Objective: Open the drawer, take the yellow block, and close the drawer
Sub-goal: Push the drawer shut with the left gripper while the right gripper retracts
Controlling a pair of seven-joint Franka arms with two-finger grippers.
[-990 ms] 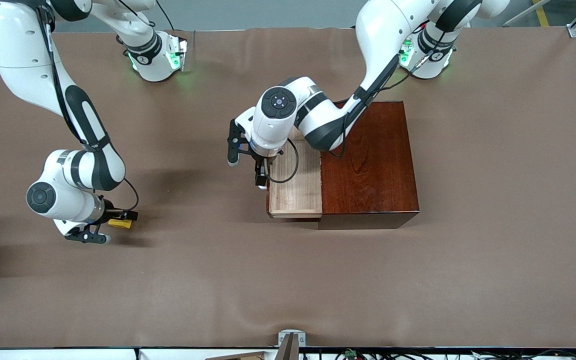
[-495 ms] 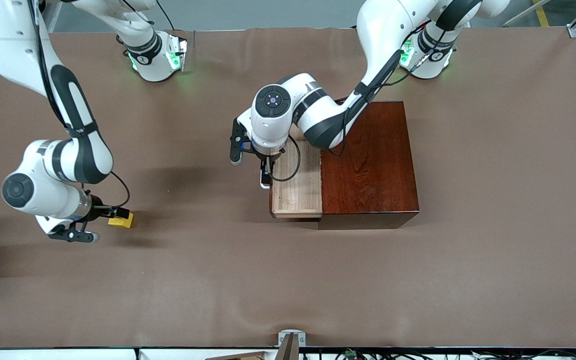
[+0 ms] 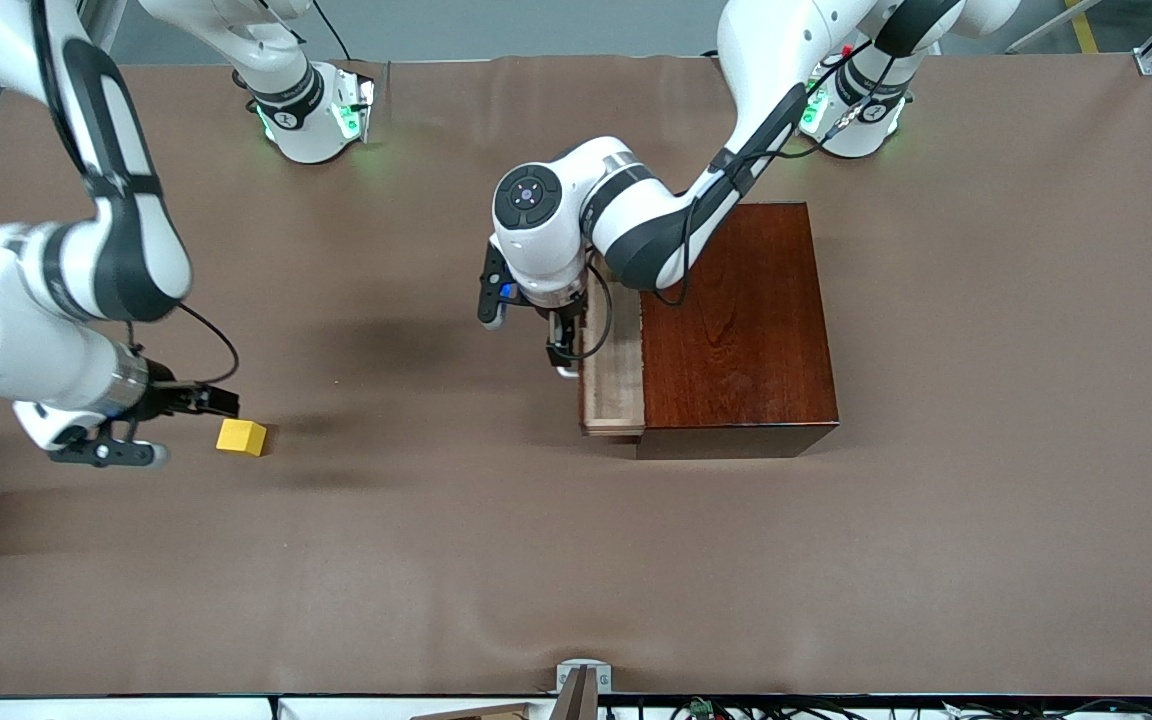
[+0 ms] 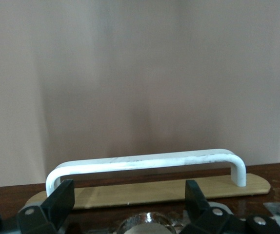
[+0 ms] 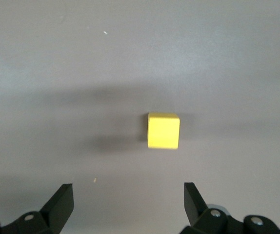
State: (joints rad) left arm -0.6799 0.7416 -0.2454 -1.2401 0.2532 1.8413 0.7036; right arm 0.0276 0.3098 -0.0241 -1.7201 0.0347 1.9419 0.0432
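While the brown table (image 3: 576, 560) carries little else, a glossy mahogany box (image 3: 736, 320) sits near its middle and serves as landmark. From the box's end facing the right arm, the drawer (image 3: 614, 385) sticks out partway, showing a narrow strip of pale wood. The left gripper (image 3: 564, 350) is right at the drawer's front, its fingers (image 4: 57, 204) spread apart with the white handle (image 4: 145, 162) running across in front of them, clasping nothing. Well away from the box, toward the right arm's end of the table, the yellow block (image 3: 241, 437) lies alone on the cloth. The right gripper (image 3: 211, 402) hangs well above it, released, fingers (image 5: 62, 202) wide. Nothing stands between block and box. Grey floor edges the table. Only the left wrist view shows the handle's full U shape; only the right wrist view shows the block (image 5: 163, 130) clear of both fingers.
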